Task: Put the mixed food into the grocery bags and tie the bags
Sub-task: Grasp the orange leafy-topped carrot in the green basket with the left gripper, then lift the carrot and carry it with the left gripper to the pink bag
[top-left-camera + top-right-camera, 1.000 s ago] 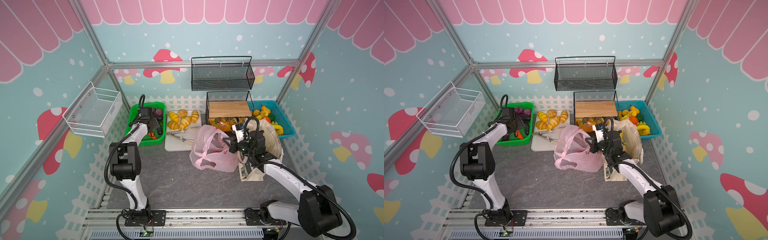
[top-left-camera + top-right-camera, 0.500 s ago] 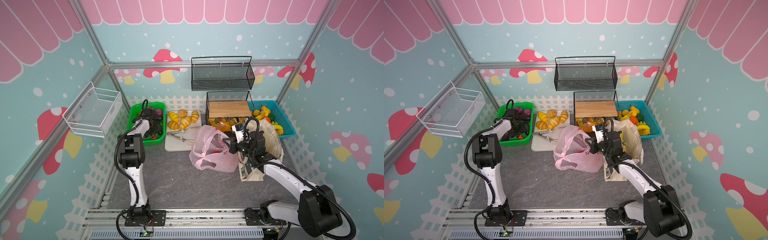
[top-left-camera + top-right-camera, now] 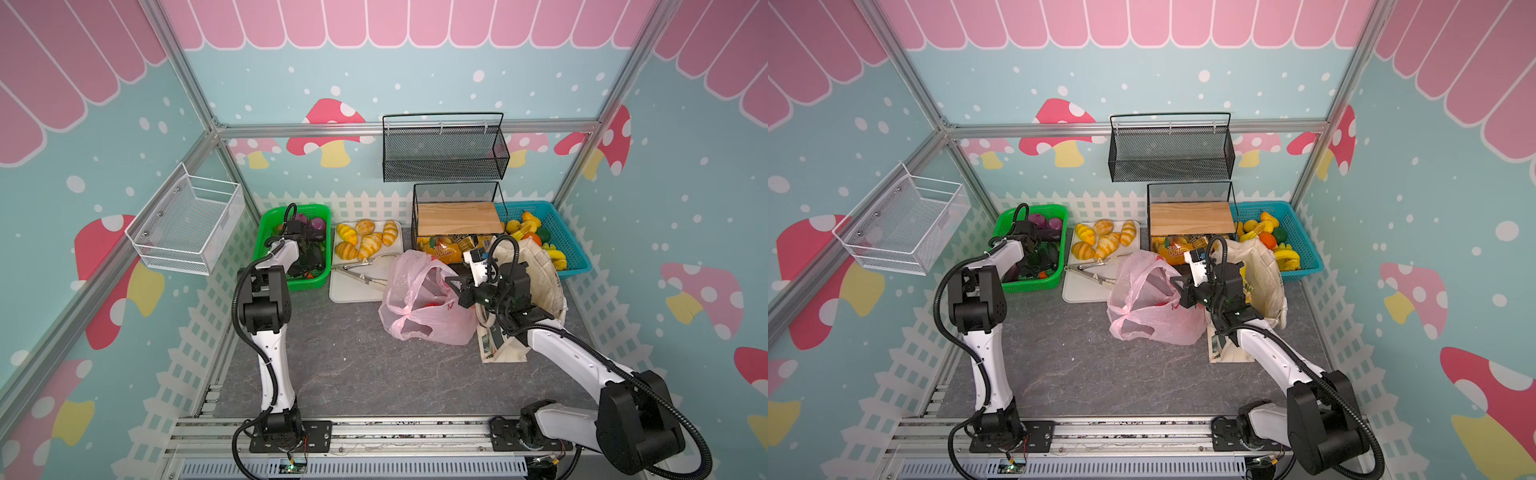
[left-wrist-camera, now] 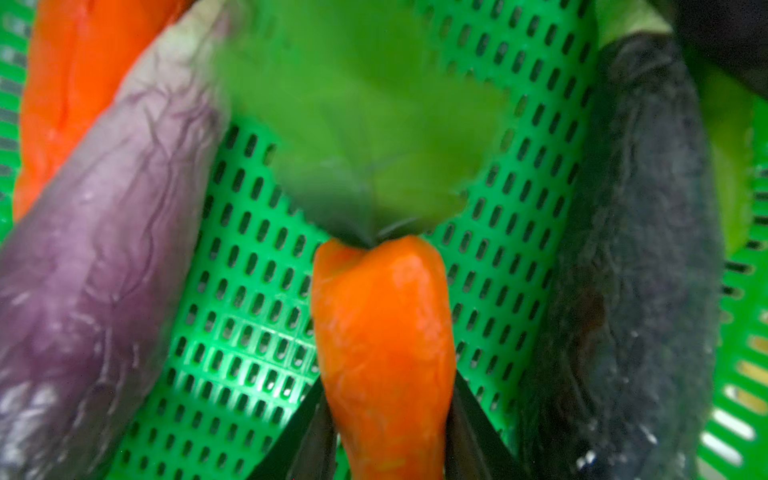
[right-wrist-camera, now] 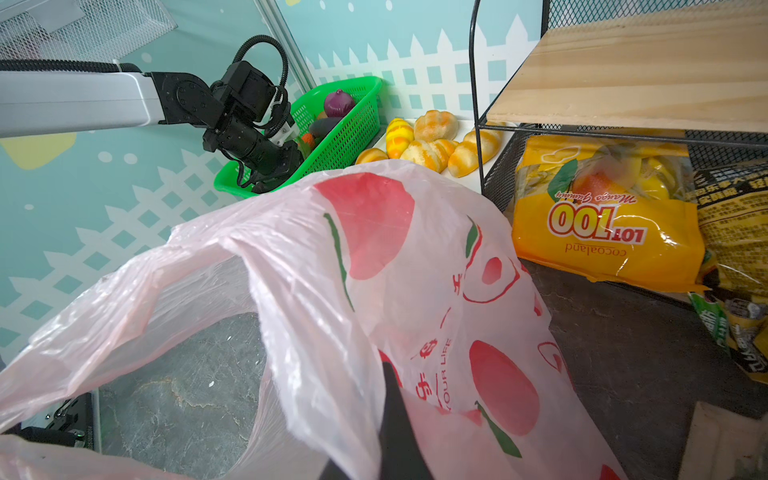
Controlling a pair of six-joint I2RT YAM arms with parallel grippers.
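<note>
- Carrot [image 4: 382, 332], orange with green leaves, lies in the green basket [image 3: 309, 283] at the far left of the desk [image 3: 353, 365].
- The left hand [image 4: 385, 386] reaches down into that basket. Its two dark fingers [image 4: 309, 428] press against opposite sides of the carrot, closing on it nearer its leafy end.
- Beside the carrot in the same basket lie a pale purple eggplant [image 4: 95, 257] on one side and a dark, almost black vegetable [image 4: 631, 249] on the other. Another orange piece [image 4: 62, 83] sits past the eggplant.
- The pink bag [image 3: 419, 299], thin and see-through with red fruit prints, sits on the desk near the middle, its mouth gaping towards the left.
- The right hand [image 3: 454, 286] is pressed together on the right edge of the pink bag's mouth and holds that edge raised; the film wraps around its finger [image 5: 395, 415].
- The cream tote [image 3: 540, 282] stands just right of the pink bag, partly behind the right arm.
- A yellow packet [image 5: 602, 224] lies under the wooden shelf [image 3: 457, 218], just beyond the pink bag.
- Striped bread rolls [image 3: 365, 241] and metal tongs [image 3: 361, 270] rest on a white board [image 3: 353, 293] between the green basket and the shelf.
- A blue basket [image 3: 579, 268] of yellow fruit is at the far right.
</note>
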